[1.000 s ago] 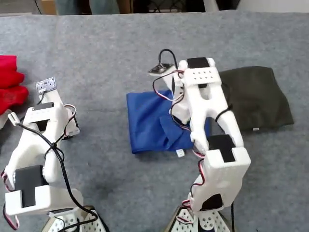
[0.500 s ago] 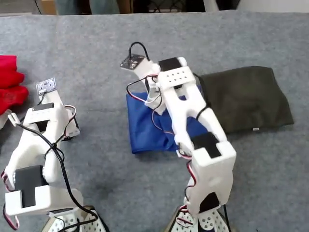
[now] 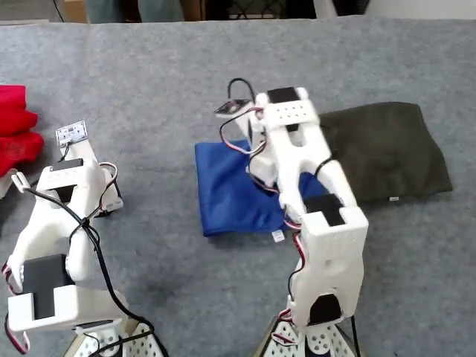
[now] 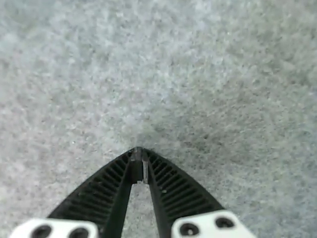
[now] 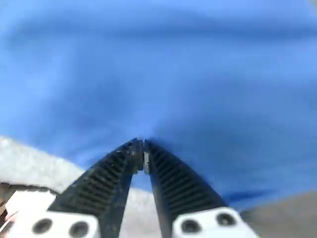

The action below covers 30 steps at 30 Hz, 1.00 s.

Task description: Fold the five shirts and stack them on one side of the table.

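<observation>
Red shirt (image 3: 13,132) cut off by left edge, blue shirt (image 3: 227,197) partly hidden under right arm (image 3: 305,171), near corner of dark shirt (image 3: 394,145) behind same arm, blue shirt blurred in right wrist view, arm bases cropped at bottom.

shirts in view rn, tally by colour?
blue shirt: 1
dark olive shirt: 1
red cloth: 1, partly out of frame, so I cannot tell if it is a single shirt
Total: 3
</observation>
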Each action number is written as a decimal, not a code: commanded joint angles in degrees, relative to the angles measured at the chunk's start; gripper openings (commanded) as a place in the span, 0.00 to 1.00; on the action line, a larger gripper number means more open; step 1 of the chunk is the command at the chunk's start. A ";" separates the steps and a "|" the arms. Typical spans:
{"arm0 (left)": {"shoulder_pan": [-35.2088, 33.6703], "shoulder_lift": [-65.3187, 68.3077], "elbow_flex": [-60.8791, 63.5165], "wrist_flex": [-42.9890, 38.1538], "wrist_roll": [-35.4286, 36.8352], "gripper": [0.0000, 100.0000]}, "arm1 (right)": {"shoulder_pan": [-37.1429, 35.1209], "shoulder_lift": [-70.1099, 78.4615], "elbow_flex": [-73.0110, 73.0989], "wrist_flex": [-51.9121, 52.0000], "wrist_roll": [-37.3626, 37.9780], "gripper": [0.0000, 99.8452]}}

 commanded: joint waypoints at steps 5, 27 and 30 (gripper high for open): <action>-0.13 -0.62 -0.22 -0.53 0.70 0.03 | 10.81 -1.45 1.27 4.22 4.31 0.01; 0.04 -0.62 -0.22 -0.53 0.70 0.03 | 24.35 -40.31 9.19 4.04 8.53 0.01; 0.22 -0.62 -0.22 -0.53 0.70 0.03 | 25.14 -45.67 9.45 4.13 8.44 0.01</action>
